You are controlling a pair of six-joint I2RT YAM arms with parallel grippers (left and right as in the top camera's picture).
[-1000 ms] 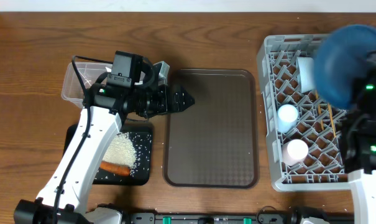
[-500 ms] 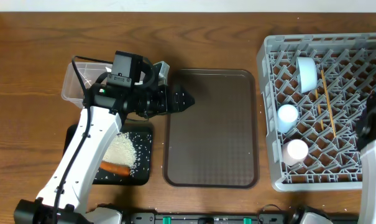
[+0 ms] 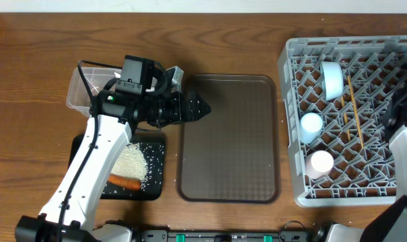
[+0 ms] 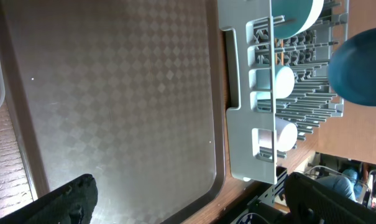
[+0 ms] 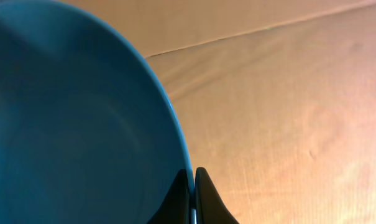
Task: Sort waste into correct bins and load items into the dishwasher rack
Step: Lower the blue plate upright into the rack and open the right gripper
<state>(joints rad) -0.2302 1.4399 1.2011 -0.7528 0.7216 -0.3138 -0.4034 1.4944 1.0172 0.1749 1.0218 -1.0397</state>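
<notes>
The right gripper (image 5: 192,173) has its two dark fingers pressed together on the rim of the large dark blue plate (image 5: 69,124), pinching it at the edge. The plate fills the left of the right wrist view. It lies outside the overhead view, and in the left wrist view it shows lifted beyond the far side of the dishwasher rack (image 3: 290,67).

The grey rack stands at the right end of the wooden counter (image 3: 42,47). It holds the light blue bowl (image 3: 332,79) tipped on its side, the light blue cup (image 3: 311,125), the pinkish-white cup (image 3: 320,163) and the wooden chopsticks (image 3: 353,107) lying across the pegs.

The left gripper (image 3: 198,106) hangs spread wide and holds nothing, over the left edge of the brown serving tray (image 3: 228,168). Left of that, the black tray (image 3: 156,188) carries the rice (image 3: 131,161) and the carrot (image 3: 124,181). The clear tub (image 3: 79,87) sits just behind it, partly under the left arm.
</notes>
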